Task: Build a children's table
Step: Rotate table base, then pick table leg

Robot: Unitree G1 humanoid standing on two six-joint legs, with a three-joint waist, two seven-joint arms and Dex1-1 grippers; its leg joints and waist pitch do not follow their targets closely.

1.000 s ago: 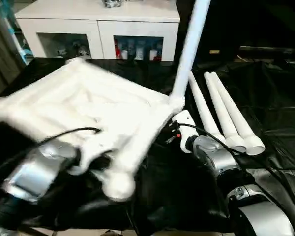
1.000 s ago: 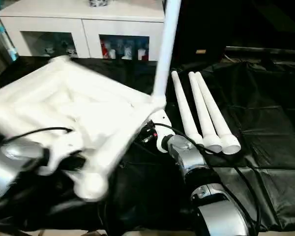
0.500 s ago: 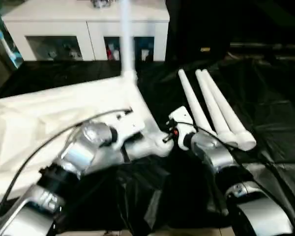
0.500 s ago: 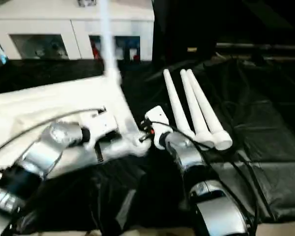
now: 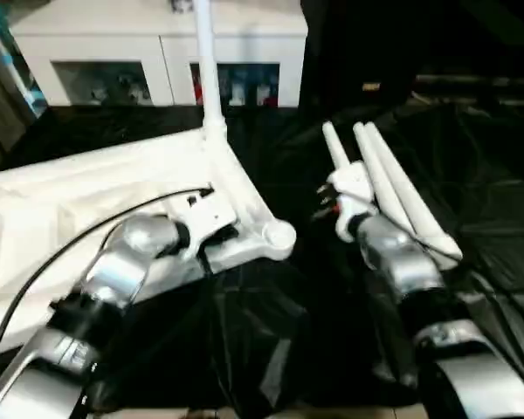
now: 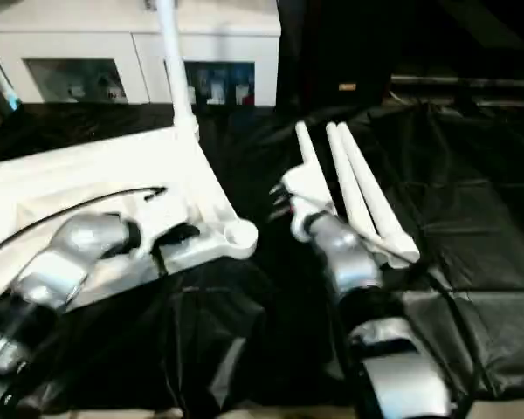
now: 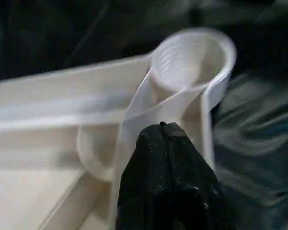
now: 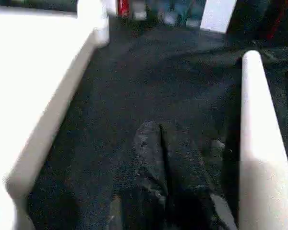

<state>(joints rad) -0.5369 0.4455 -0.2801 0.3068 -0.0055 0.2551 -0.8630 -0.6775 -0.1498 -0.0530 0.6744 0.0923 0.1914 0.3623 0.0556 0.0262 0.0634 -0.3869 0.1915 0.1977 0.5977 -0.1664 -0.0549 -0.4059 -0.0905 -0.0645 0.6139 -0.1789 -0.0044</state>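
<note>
- Three loose legs (image 5: 393, 188) lie side by side on the black sheet (image 5: 489, 201), just right of the tabletop (image 5: 87, 196), flared ends toward the robot
- One leg (image 5: 205, 65) stands upright in the far corner socket of the tabletop, in front of the white cabinets (image 5: 157, 52)
- Tabletop lies underside up on the sheet-covered counter, ribs showing, left of the loose legs
- Near right corner socket (image 5: 279, 236) of the tabletop is open and round; the left wrist view shows ridges inside it (image 7: 187, 60)
- Left gripper (image 7: 164, 128) has its fingers pressed together, tips against a rib of the tabletop just behind that socket; whether they pinch the rib I cannot tell
- Right gripper (image 8: 159, 130) has its fingers together with nothing between them, over the black sheet between the tabletop's edge and the nearest loose leg
- Right forearm (image 5: 397, 262) hides the flared end of the nearest loose leg
</note>
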